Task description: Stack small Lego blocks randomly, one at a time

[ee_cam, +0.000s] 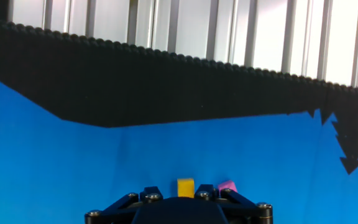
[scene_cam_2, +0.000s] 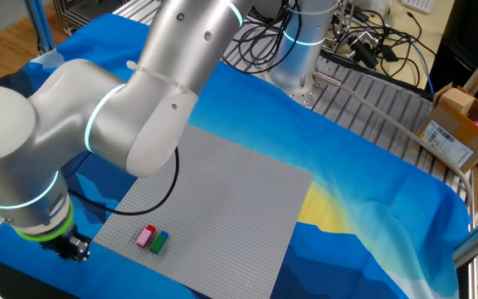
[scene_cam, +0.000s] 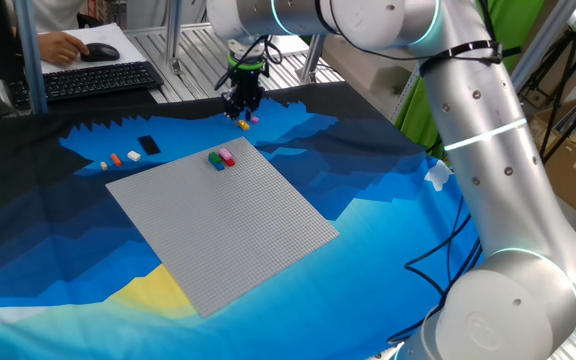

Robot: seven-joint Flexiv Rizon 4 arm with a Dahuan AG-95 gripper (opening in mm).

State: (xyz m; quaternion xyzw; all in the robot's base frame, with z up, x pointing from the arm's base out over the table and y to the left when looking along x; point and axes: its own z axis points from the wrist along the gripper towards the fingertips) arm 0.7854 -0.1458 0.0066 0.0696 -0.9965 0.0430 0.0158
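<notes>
My gripper (scene_cam: 241,110) hangs low over the blue cloth beyond the far corner of the grey baseplate (scene_cam: 238,225). In the hand view its fingertips (ee_cam: 155,191) flank a yellow small Lego block (ee_cam: 185,186), with a gap on the left side, so the jaws stand open. A pink block (ee_cam: 227,186) lies just to its right. Both also show in one fixed view, yellow (scene_cam: 244,125) and pink (scene_cam: 255,120). A small cluster of pink, green and red blocks (scene_cam: 221,158) sits on the baseplate's far corner, and shows in the other fixed view (scene_cam_2: 152,238) too.
Orange (scene_cam: 116,159), white (scene_cam: 133,156) and yellow (scene_cam: 104,165) loose blocks and a flat black piece (scene_cam: 148,145) lie on the cloth left of the plate. A keyboard (scene_cam: 98,80) and a person's hand on a mouse (scene_cam: 98,52) are behind. The cloth's black jagged edge (ee_cam: 166,93) runs ahead.
</notes>
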